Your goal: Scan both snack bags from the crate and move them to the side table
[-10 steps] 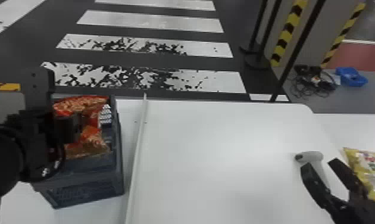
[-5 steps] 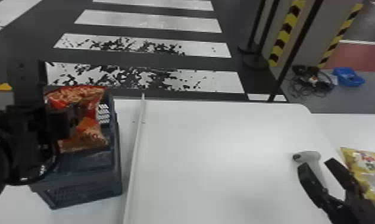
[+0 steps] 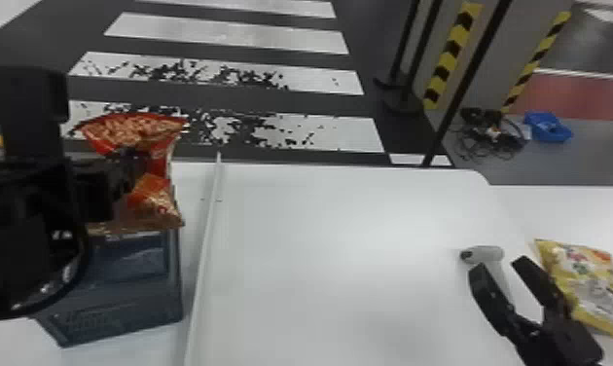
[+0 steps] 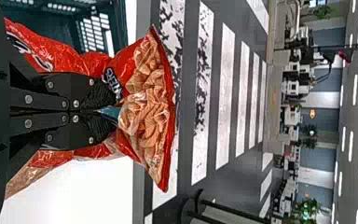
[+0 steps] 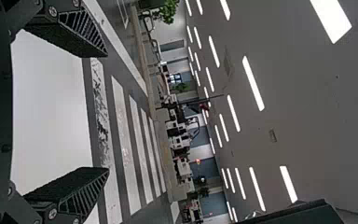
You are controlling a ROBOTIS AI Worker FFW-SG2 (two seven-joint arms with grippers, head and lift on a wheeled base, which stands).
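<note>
The left gripper (image 3: 136,165) clamps a crinkled red-and-clear plastic snack bag (image 3: 157,207) between closed fingers; the right gripper (image 3: 499,265) is wide open, empty

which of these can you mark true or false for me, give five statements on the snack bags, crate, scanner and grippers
1. The left gripper is shut on the red snack bag. True.
2. The right gripper is holding the scanner. False: its fingers are apart with nothing between them.
3. The yellow snack bag is to the right of the scanner. True.
4. The yellow snack bag is inside the crate. False: it lies on a white tabletop at the robot's right.
5. The crate stands to the left of the long pale bar. True.
</note>
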